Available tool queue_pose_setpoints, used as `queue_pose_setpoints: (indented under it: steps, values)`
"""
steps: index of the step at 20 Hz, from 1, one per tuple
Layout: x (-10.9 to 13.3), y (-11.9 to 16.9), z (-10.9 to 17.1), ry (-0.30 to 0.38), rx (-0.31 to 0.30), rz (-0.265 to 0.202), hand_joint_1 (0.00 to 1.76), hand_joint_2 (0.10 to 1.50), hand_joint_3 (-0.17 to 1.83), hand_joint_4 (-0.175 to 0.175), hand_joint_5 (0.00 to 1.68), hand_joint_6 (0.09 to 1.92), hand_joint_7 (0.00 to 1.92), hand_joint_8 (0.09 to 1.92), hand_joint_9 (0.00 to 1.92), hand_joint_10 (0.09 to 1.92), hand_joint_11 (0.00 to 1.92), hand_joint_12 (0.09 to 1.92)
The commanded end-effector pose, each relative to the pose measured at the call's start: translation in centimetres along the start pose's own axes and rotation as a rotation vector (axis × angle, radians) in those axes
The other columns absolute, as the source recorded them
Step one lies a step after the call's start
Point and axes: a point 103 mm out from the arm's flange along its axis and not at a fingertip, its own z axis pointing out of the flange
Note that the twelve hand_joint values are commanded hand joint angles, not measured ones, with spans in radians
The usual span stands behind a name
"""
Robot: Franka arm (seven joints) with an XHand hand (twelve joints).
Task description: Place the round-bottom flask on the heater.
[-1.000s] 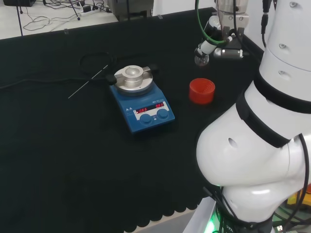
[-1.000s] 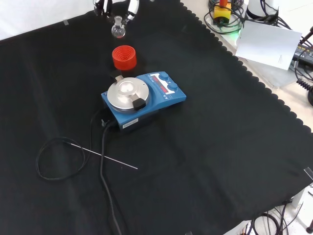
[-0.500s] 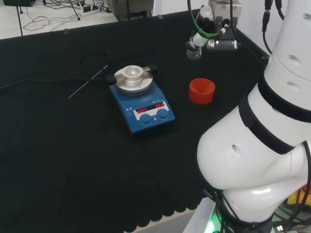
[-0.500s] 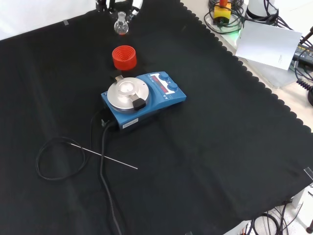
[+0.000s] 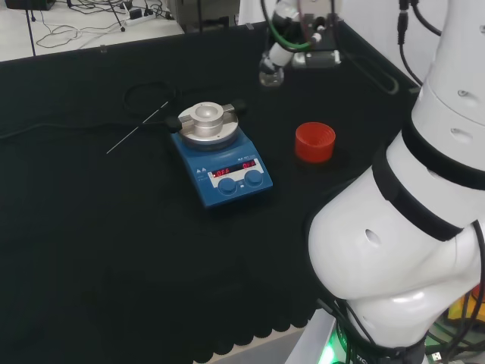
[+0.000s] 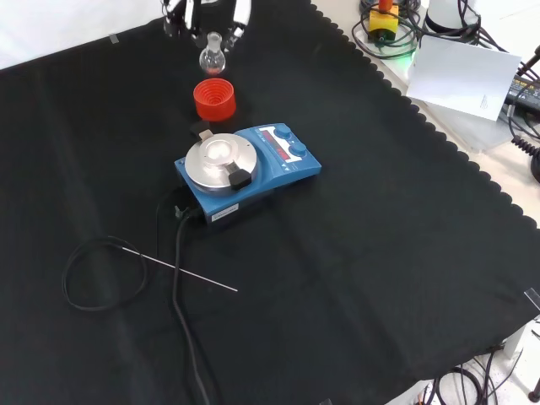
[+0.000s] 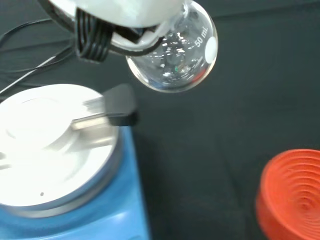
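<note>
My hand (image 5: 297,34), carrying the clear round-bottom glass flask (image 5: 270,73) by its neck, has swung left in the head view; the blue heater's silver plate (image 5: 207,123) lies below, further left.

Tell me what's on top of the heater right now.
The heater's round metal plate is bare apart from a black knob at its rim. The flask hangs in the hand above the cloth, not yet on the plate. The red stand sits empty beside the heater.

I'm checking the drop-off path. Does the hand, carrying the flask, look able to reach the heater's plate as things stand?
Probably yes. The hand holds the flask in the air, off the red stand, and nothing stands over the heater's plate.
</note>
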Motion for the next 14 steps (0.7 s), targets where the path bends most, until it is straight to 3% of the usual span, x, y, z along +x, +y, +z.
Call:
queue_pose_setpoints:
  steps: [1,14]
  values:
    - [5.7,1.2,0.8,-0.021,0.036,-0.082,1.11,0.66,0.7,0.175,1.22,0.79,0.39,0.66,0.64,0.58,0.32,1.33]
    - [9.5,4.5,3.3,-0.037,0.091,-0.118,1.11,0.65,0.71,0.175,1.22,0.79,0.38,0.66,0.64,0.58,0.32,1.33]
